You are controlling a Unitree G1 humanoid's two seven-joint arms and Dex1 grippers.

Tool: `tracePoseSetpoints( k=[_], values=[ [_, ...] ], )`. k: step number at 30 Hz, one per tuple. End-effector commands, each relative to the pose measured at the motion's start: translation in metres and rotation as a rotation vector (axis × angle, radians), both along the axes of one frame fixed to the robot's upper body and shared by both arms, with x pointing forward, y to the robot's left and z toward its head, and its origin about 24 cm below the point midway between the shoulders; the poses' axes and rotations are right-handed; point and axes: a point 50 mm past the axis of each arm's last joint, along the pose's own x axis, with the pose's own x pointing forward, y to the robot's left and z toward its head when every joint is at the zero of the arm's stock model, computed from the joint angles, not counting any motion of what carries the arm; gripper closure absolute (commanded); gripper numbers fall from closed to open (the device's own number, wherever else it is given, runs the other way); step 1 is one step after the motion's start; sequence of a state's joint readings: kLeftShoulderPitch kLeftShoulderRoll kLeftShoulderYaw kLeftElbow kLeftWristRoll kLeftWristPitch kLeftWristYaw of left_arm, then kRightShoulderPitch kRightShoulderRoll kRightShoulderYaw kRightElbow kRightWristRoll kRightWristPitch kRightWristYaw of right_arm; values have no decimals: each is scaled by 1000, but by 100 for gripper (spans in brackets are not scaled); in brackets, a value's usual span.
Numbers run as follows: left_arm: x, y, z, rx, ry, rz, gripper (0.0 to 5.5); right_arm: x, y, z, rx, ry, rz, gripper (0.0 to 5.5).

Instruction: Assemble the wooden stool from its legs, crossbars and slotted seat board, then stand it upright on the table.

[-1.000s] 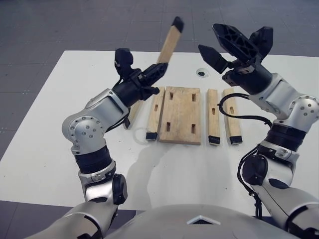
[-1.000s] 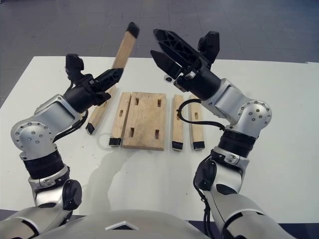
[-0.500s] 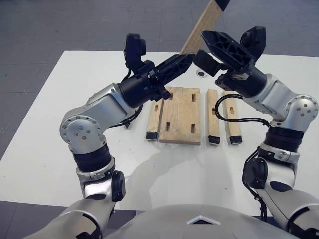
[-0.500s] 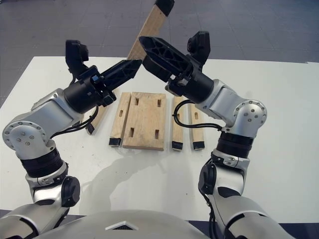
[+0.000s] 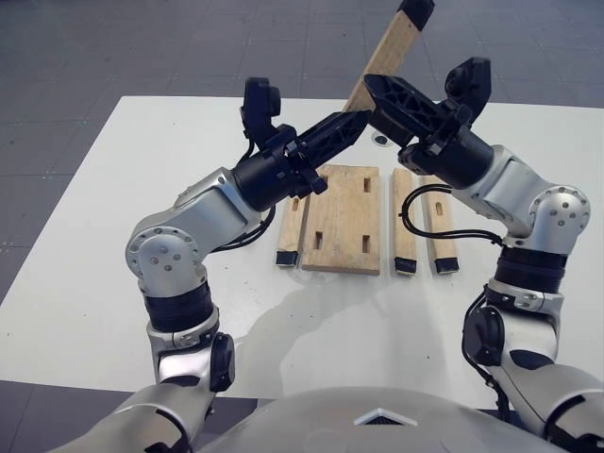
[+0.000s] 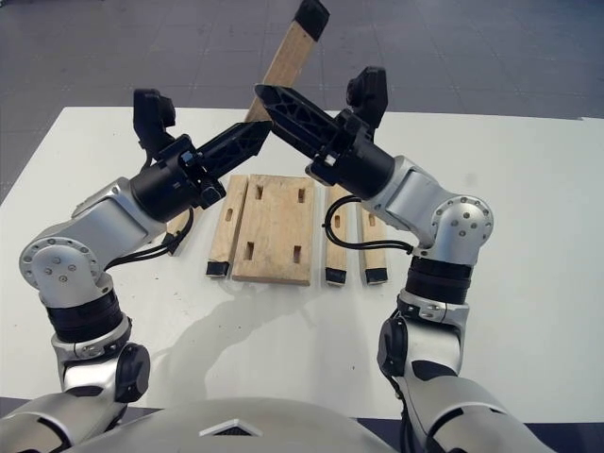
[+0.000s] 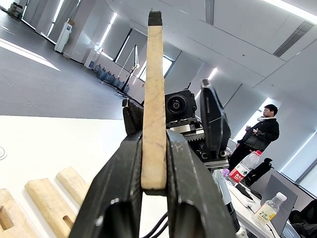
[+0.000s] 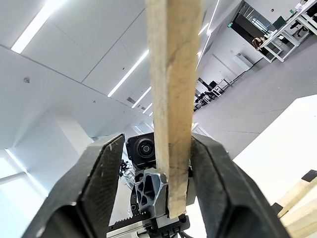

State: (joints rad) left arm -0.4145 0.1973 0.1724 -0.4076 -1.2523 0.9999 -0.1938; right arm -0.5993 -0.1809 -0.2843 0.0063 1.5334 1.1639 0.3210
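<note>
1. Left gripper (image 7: pixel 154 139) is clamped on a wooden leg (image 7: pixel 154 74), which is held tilted above the table (image 5: pixel 113 236).
2. Right gripper (image 8: pixel 157 141) has its fingers apart, straddling that leg.
3. Seat board (image 5: pixel 345 217) lies flat on the table.
4. The leg's lower end is hidden between the fingers.
5. The print on the bottle label (image 7: pixel 241 173) is too small to read.

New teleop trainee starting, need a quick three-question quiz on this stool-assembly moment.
1. True or false: the left gripper is shut on the raised black-capped wooden leg.
2. The flat slotted wooden seat board is: A) lying on the white table; B) held aloft; C) standing on edge.
3. How many black-capped wooden pieces lie beside the board on the robot's right?
Key: 1 true; 2 A; 3 two.
</note>
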Motion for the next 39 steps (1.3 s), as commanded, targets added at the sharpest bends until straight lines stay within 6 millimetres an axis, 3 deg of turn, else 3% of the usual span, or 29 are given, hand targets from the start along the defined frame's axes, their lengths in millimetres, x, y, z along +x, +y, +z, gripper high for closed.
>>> tracePoseSetpoints(
  k=[1,6,13,16,23,27,31,33,39],
  values=[
    [4,5,-17,65,80,33,507,-10,4,16,81,-77,125,382],
    [8,12,-23,47,105,38,507,-10,3,21,90,-105,153,453],
    [8,14,-23,-33,127,14,507,-7,3,24,95,-123,150,464],
    [-3,12,-15,-98,113,-86,434,-3,1,24,89,-120,121,507],
    [-13,19,-11,-75,115,-161,338,2,-1,21,71,-112,77,509],
    [-16,45,1,-104,88,-180,338,1,-5,15,5,-120,96,509],
    [-9,64,21,-5,30,-269,338,3,-24,-5,-217,-126,109,510],
    [-9,61,27,5,27,-379,338,0,-27,-8,-283,-148,158,510],
    [0,43,28,97,42,-555,338,-17,-3,-7,-333,-228,363,510]
  ],
)
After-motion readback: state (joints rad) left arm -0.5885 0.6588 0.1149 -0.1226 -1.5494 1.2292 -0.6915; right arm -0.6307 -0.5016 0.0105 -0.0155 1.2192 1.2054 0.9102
